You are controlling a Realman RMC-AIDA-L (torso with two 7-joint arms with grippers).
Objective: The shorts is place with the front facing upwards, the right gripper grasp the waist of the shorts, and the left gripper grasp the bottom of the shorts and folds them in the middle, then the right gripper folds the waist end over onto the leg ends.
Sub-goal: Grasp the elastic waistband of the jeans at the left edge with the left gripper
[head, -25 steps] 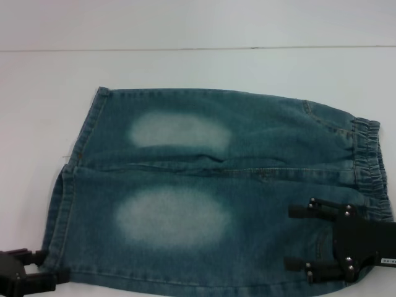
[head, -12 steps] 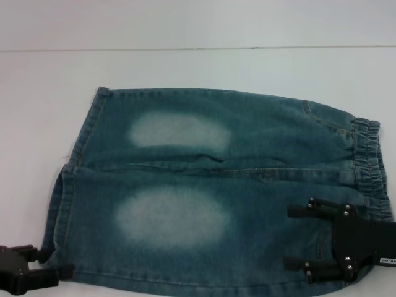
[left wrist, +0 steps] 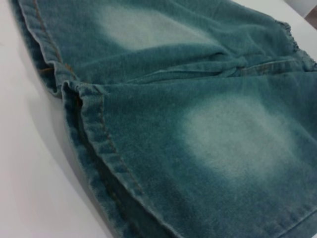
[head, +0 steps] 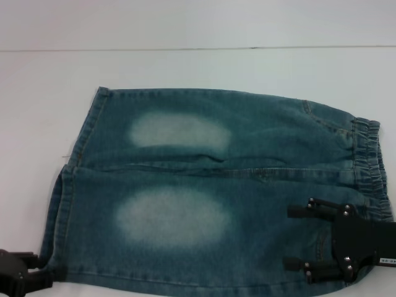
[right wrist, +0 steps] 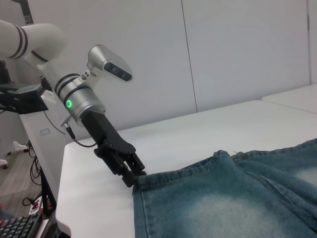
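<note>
The blue-green denim shorts (head: 204, 185) lie flat, front up, with two pale oval patches. Their gathered waist (head: 371, 167) is at the right and the bottom of the shorts (head: 59, 229) is at the left. My right gripper (head: 296, 238) hovers open over the near part of the waist end, its fingers pointing toward the legs and holding nothing. My left gripper (head: 38, 270) sits at the near hem corner, its two fingers apart beside the cloth. The right wrist view shows the left gripper (right wrist: 134, 174) touching that corner of the shorts (right wrist: 237, 198). The left wrist view shows the hem (left wrist: 99, 144) close up.
The shorts rest on a white table (head: 185, 68) with a seam line (head: 185, 48) along the back. The right wrist view shows the table's left edge (right wrist: 62, 198) close to the hem corner, with a keyboard (right wrist: 15, 228) below it and a white wall behind.
My left gripper has closed a little, staying at the hem corner. The right gripper and the shorts have not moved.
</note>
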